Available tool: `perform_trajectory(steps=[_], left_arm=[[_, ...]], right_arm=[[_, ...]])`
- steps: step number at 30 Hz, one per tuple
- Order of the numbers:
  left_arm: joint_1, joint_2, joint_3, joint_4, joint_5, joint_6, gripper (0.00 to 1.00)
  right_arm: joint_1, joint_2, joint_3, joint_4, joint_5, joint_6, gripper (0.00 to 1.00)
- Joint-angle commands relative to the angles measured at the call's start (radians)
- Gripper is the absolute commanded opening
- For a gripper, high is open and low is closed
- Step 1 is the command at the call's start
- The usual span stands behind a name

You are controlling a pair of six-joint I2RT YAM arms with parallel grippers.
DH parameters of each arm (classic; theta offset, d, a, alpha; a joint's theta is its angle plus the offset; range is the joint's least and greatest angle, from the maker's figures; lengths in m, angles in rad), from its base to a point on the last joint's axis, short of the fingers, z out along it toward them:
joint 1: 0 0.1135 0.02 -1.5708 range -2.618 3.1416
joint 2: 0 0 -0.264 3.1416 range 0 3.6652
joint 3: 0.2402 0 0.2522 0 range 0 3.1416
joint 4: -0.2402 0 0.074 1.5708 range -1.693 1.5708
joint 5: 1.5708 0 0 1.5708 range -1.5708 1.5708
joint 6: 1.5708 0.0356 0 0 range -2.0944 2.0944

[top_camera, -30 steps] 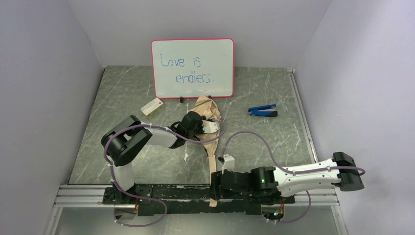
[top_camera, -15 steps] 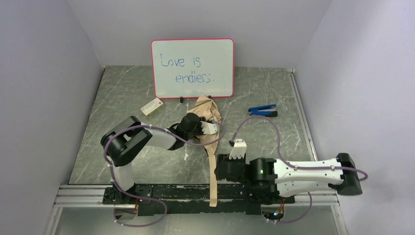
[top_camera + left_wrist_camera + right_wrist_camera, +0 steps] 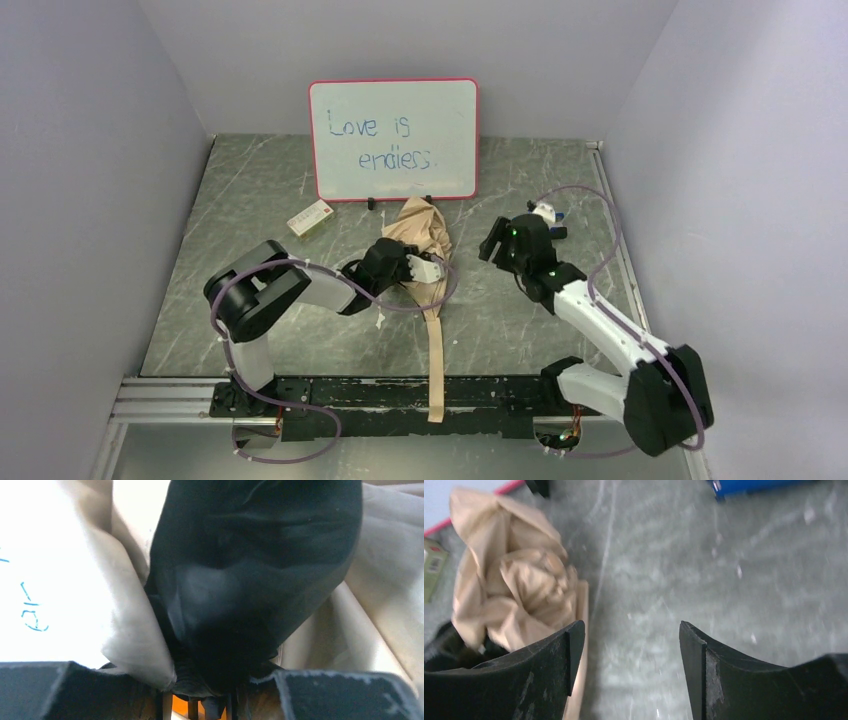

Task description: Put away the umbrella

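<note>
The umbrella [image 3: 421,226] is folded, a crumpled tan bundle in front of the whiteboard, with a long tan strip running to the near edge [image 3: 437,390]. My left gripper [image 3: 432,268] is shut on its middle. In the left wrist view the black lining [image 3: 250,570] and tan fabric [image 3: 130,630] fill the frame, and a bit of orange handle shows between the fingers [image 3: 75,690]. My right gripper [image 3: 492,245] is open and empty above the table, right of the bundle. The right wrist view shows its gripper [image 3: 629,655] with the umbrella [image 3: 509,580] at the left.
A whiteboard [image 3: 393,140] with a red frame stands at the back. A small white-red box [image 3: 310,216] lies to its lower left, also in the right wrist view [image 3: 431,565]. A blue-black clip tool [image 3: 754,485] lies behind my right gripper.
My right arm swung from the umbrella's near end at the table's front edge up to the back right, beside the bundle. My left gripper stayed almost in place with the umbrella.
</note>
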Motion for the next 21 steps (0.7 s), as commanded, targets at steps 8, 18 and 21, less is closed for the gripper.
perform_trajectory(steps=[8, 18, 21], left_arm=[[-0.140, 0.092, -0.148, 0.275, -0.109, 0.274, 0.05], [-0.197, 0.190, -0.214, 0.480, -0.153, 0.419, 0.05], [-0.200, 0.197, -0.225, 0.503, -0.155, 0.439, 0.05]], right_arm=[[-0.207, 0.429, 0.272, 0.574, -0.598, -0.524, 0.73], [-0.212, 0.624, 0.531, 0.142, -1.076, -1.144, 0.75], [-0.210, 0.691, 0.615, -0.009, -1.106, -1.274, 0.77]])
